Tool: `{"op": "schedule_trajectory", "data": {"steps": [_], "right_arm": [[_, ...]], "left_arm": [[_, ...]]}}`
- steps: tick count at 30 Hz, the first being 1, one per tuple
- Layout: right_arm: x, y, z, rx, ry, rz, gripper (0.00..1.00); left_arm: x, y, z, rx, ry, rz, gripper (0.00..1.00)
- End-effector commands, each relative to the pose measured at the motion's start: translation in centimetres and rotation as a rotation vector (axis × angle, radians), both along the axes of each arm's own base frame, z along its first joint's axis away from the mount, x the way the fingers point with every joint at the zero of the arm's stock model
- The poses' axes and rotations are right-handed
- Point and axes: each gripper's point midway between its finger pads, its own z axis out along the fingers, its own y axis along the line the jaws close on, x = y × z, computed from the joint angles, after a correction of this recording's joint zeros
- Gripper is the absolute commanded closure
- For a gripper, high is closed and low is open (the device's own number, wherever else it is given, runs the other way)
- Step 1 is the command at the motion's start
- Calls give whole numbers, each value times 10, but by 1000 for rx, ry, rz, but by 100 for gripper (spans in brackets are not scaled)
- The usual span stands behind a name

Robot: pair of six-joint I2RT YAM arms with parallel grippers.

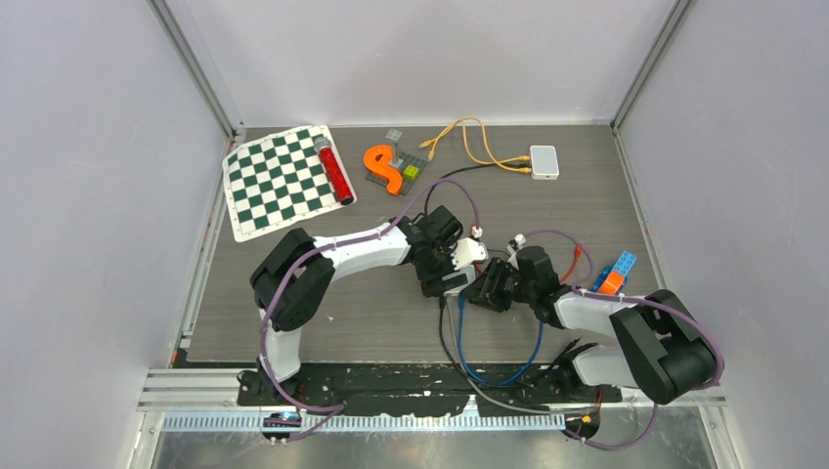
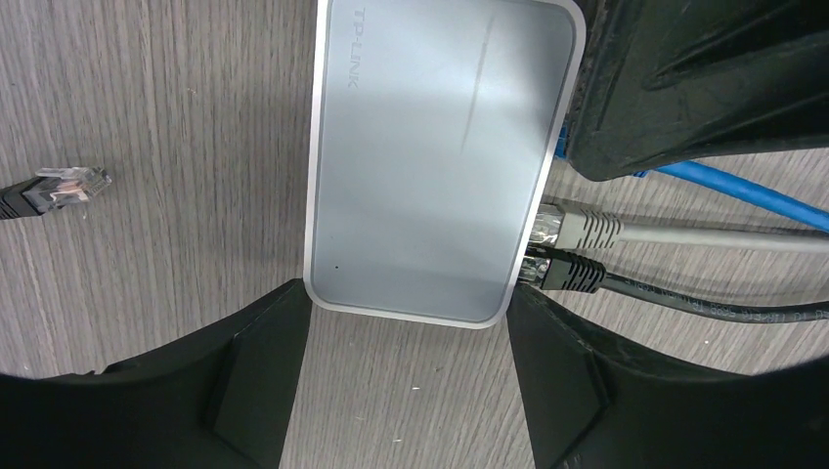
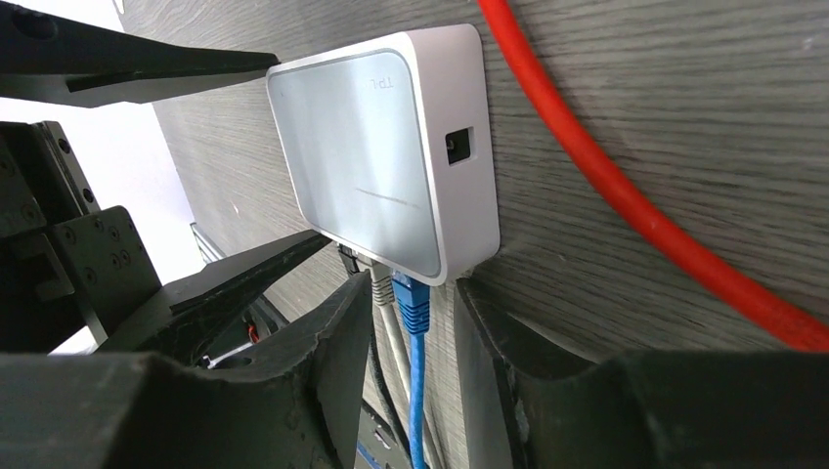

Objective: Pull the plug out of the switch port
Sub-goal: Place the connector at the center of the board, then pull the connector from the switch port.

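**Item:** TP-Link switch (image 2: 430,156), white, lying flat on the grey wood-grain table (image 2: 147,98). It sits at the centre of the overhead view, between the two wrists.

**Ports** (right edge, left wrist view): blue plug (image 3: 411,298), grey plug (image 2: 577,227) and black plug (image 2: 567,272), all seated.

**Left gripper** (image 2: 409,295): fingers open beside the switch's two long sides at its lower end.

**Right gripper** (image 3: 413,291): jaws narrow, straddling the blue plug at the lower middle of its view. A slim gap shows beside the plug.

**Loose:** clear-tipped black cable (image 2: 59,188) at the left edge; red cable (image 3: 606,166) at upper right.

**Far table** (overhead): checkerboard mat (image 1: 283,181); second switch (image 1: 545,161) with yellow cables (image 1: 469,137).
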Motion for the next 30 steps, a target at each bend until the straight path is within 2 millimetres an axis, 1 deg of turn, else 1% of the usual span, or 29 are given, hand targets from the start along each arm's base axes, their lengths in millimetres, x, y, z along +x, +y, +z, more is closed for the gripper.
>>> {"op": "schedule_trajectory", "data": {"steps": [1, 10, 15, 16, 17, 18, 19, 20, 21, 22, 23, 24, 26, 27, 30], "right_arm": [[12, 8, 8, 14, -42, -3, 58], [14, 11, 0, -10, -33, 9, 58], [16, 8, 4, -45, -56, 21, 57], [15, 6, 6, -59, -65, 25, 57], [13, 1, 1, -91, -49, 14, 57], [15, -2, 7, -99, -74, 7, 57], [13, -9, 3, -135, -61, -14, 57], [15, -11, 10, -141, -92, -25, 56], [14, -18, 7, -173, -83, -46, 53], [15, -20, 15, -174, -112, -56, 52], [15, -26, 13, -198, -110, -74, 50], [17, -28, 21, -199, -138, -84, 49], [23, -36, 29, -223, -181, -129, 45], [22, -39, 29, -239, -178, -136, 43], [30, -42, 36, -262, -206, -155, 41]], "left_arm": [[-7, -4, -3, -14, 29, -20, 28], [-11, 2, -6, -7, 40, -17, 32], [-11, 4, -5, -20, 41, 2, 32], [-11, 4, -4, -29, 40, 6, 32], [-12, 4, -4, -31, 43, 12, 31], [-11, 4, -4, -29, 42, 16, 30], [-10, 5, -4, -27, 37, 21, 29], [-9, 5, -5, -22, 36, 26, 28], [-8, 6, -4, -19, 34, 30, 27], [-8, 7, -4, -19, 31, 33, 26], [-8, 8, -4, -20, 27, 37, 26], [-8, 9, -4, -22, 23, 40, 25], [-7, 11, -2, -29, 19, 46, 23], [-6, 12, -2, -31, 14, 50, 21], [-2, 14, 1, -45, 1, 63, 14]]}}
